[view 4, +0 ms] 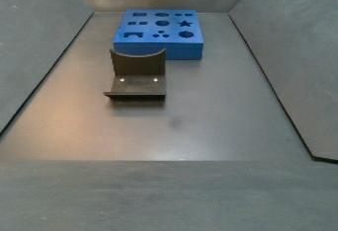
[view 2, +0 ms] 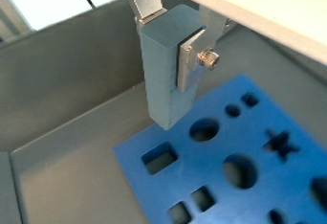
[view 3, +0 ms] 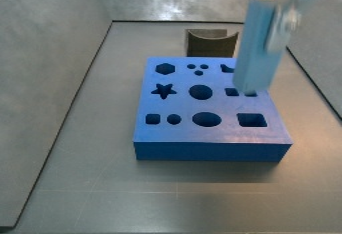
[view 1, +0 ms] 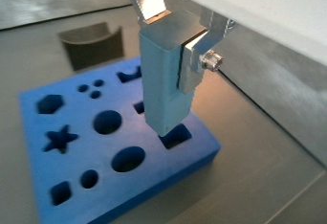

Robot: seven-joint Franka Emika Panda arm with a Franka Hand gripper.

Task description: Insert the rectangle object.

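Observation:
My gripper point(view 1: 175, 48) is shut on the rectangle object point(view 1: 163, 79), a tall light sky-blue block that hangs upright between the silver fingers point(view 1: 197, 60). Both wrist views show this grip; the gripper point(view 2: 170, 51) clamps the block point(view 2: 163, 75) near its upper end. The block's lower end is over the dark-blue board point(view 1: 76, 166), beside a rectangular hole point(view 1: 179, 138) near the board's corner. In a side view the block point(view 3: 258, 53) stands above the board point(view 3: 201, 143), close to a small square hole point(view 3: 231, 91) and a larger one point(view 3: 251, 120). I cannot tell whether it touches.
The board has star, hexagon, round and oval holes point(view 3: 203, 119). A dark grey curved piece point(view 3: 207, 40) stands just behind the board, and also shows in a wrist view point(view 1: 90, 44) and a side view point(view 4: 136, 72). Grey sloped walls point(view 3: 74, 48) enclose the floor.

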